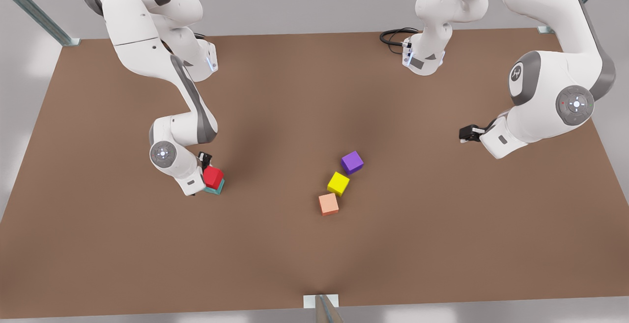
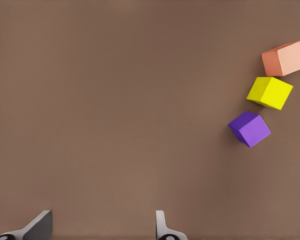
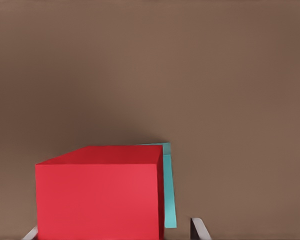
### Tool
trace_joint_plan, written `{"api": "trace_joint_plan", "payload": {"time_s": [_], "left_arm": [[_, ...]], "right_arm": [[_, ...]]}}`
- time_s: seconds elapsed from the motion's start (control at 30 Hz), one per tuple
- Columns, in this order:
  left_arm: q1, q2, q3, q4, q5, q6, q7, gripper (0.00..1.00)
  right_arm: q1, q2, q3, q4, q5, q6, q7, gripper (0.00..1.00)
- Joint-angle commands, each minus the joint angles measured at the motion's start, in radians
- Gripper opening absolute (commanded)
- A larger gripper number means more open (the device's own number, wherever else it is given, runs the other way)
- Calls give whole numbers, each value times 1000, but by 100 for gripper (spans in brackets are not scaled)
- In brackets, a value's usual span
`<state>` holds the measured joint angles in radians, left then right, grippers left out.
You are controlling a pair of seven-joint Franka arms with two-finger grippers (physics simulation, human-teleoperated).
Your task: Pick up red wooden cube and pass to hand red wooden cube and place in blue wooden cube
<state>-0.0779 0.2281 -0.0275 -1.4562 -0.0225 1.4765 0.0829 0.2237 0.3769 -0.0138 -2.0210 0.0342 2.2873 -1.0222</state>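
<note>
The small bright red wooden cube (image 1: 213,177) sits on top of the small teal wooden cube (image 1: 216,188), left of centre on the brown tabletop (image 1: 314,244) in the front view, with only a sliver of teal showing beneath and beside it. In the right wrist view the red wooden cube (image 3: 97,195) covers most of the teal wooden cube (image 3: 168,185), and the right gripper's (image 3: 115,234) fingertips (image 3: 199,229) stand either side of the red one; whether they press it or stand just clear, I cannot tell. In the front view the right gripper (image 1: 204,175) is at the stack's 9 o'clock side.

From the stack, three more plain cubes lie toward 3 o'clock, well apart from it: a salmon-orange cube (image 1: 328,204), a yellow cube (image 1: 338,184) at its 1 o'clock, and a purple cube (image 1: 352,162) further along that line.

The left gripper (image 1: 467,133) waits near the front view's right, above the tabletop, fingers spread wide and holding nothing (image 2: 104,227).
</note>
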Motion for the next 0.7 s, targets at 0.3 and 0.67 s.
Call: {"api": "trace_joint_plan", "payload": {"time_s": [0.3,0.67], "left_arm": [[1,0,0,0,0,-1,-5,100],[3,-1,0,0,-2,-35,-3,100]], "right_arm": [[0,-111,2,114,49,-359,117,100],[-81,14,-95,838,-83,-1003,1254,100]]}}
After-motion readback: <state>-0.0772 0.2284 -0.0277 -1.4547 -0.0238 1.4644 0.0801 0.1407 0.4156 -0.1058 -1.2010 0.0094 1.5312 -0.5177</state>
